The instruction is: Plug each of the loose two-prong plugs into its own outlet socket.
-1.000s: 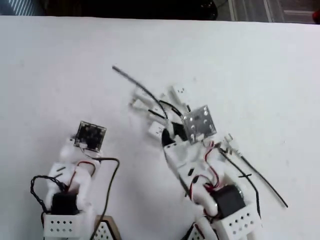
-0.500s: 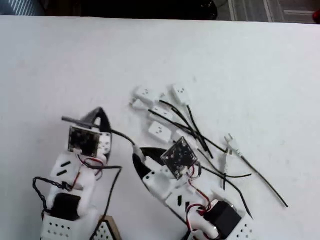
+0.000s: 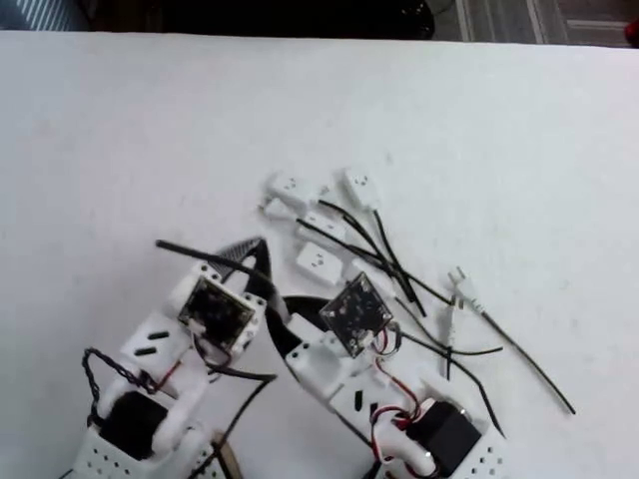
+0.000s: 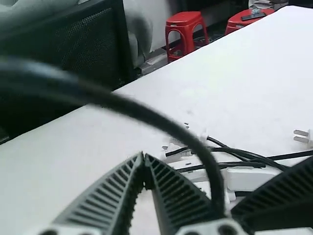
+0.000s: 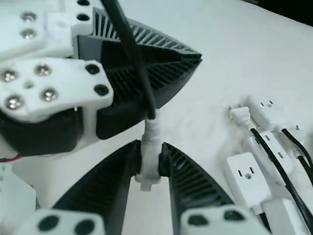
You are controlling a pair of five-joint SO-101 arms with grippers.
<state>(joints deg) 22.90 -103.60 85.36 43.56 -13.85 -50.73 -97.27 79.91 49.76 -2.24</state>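
Note:
My right gripper (image 5: 149, 152) is shut on a white two-prong plug (image 5: 148, 164), prongs pointing back toward the wrist. From the plug a black cable (image 5: 132, 54) runs up across the outside of my left gripper (image 5: 193, 58), which is shut with its ribbed fingers together (image 4: 144, 159). From above, the left gripper (image 3: 255, 247) sits just left of the right gripper (image 3: 275, 304), and the cable (image 3: 190, 249) sticks out to the left. Several white sockets (image 3: 318, 261) lie in a cluster beyond both grippers. A loose plug (image 3: 461, 284) lies to the right.
Several black cables (image 3: 384, 254) cross the socket cluster and trail right toward the loose plug's cable (image 3: 529, 364). Another plug (image 5: 239, 113) lies beside a socket (image 5: 266, 110). Red stools (image 4: 188, 24) stand beyond the table's far edge.
The right arm pulled back from the socket cluster with a plug and its cable. The left arm then swung right, bringing its gripper up against that cable next to the right gripper.

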